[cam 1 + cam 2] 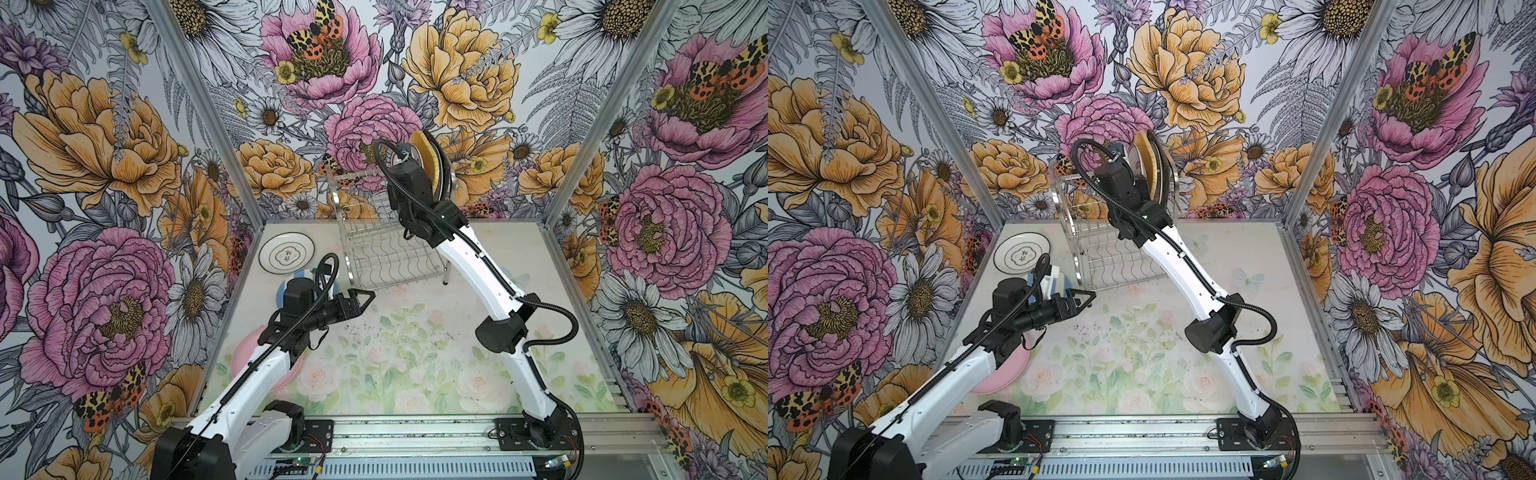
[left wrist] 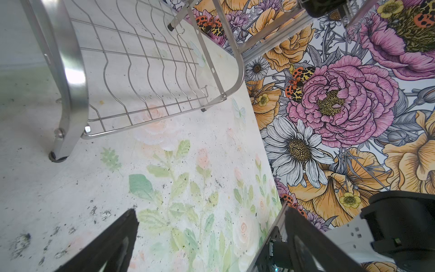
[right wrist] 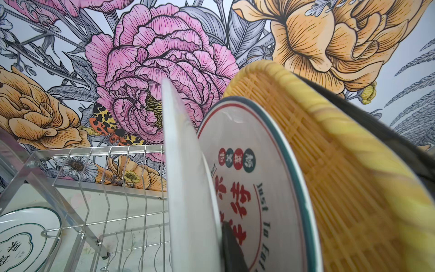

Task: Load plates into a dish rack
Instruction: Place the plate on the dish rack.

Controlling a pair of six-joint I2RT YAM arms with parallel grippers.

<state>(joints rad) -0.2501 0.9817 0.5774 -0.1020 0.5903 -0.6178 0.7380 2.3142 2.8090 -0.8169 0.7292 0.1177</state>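
**Top views.** The dish rack point(image 1: 376, 253) stands at the back of the worktop point(image 1: 415, 353). The right arm point(image 1: 469, 266) reaches up to its upper tier, where plates stand on edge, presumably so the slots keep them apart. The yellow woven plate point(image 1: 432, 166) is one of them. The right claw is hidden behind its wrist here. Three plates lie flat on the robot's left, not yet loaded: the ringed white plate point(image 1: 286, 252), the blue striped plate point(image 1: 307, 274) and the pink plate point(image 1: 245, 357). The last two lie partly under the left arm point(image 1: 266, 365). The left claw point(image 1: 360, 297) hangs spread and empty just before the rack.

**Left wrist.** The left claw's fingers point(image 2: 113, 245) stand wide apart over bare worktop. The rack's wavy lower shelf point(image 2: 141, 70) carries nothing.

**Right wrist.** The right claw point(image 3: 217, 237) is closed on the rim of the plain white plate point(image 3: 186, 179), held upright and edge-on, probably to suit a slot. One dark finger shows; the other is hidden behind the plate. Just beside it stand the printed plate point(image 3: 259, 200), the yellow woven plate and a black plate point(image 3: 388, 127). Whether the held plate's lower rim is seated cannot be told.
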